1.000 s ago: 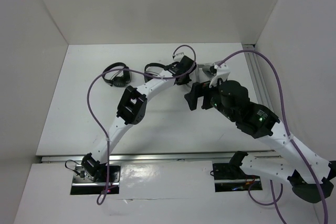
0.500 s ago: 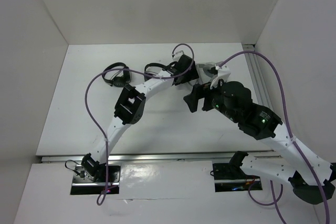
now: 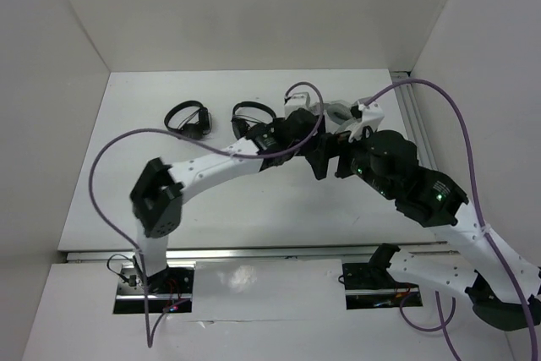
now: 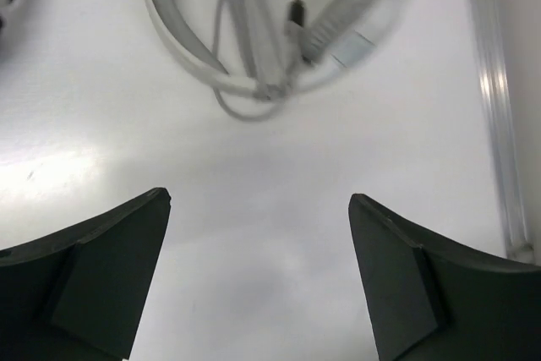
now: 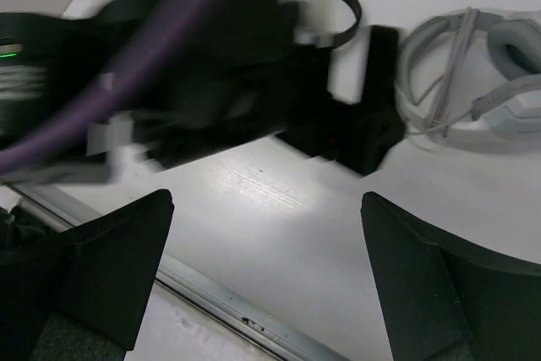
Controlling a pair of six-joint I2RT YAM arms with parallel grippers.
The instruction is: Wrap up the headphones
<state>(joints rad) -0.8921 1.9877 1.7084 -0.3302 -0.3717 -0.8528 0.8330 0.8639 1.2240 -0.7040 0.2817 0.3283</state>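
Note:
The light grey-white headphones (image 4: 173, 27) lie on the white table, their band curved round a bundle of thin grey cable (image 4: 254, 57). From above, the headphones (image 3: 338, 111) show only partly between the two wrists. My left gripper (image 4: 259, 200) hangs open over bare table just short of the band, holding nothing. My right gripper (image 5: 266, 200) is open and empty too. In its view the headphones (image 5: 473, 82) lie at the upper right, with the left arm's black fingers (image 5: 368, 120) beside the band.
Two small black on-ear headphones (image 3: 188, 118) (image 3: 250, 113) lie at the back left of the table. A metal rail (image 5: 237, 314) runs below the right gripper, and another rail (image 4: 494, 124) borders the table's right side. Purple cables (image 3: 461, 137) loop off both arms.
The left gripper has gone from shut to wide open. Its elbow has swung down and to the left, and its wrist has edged right. The right arm has shifted slightly right.

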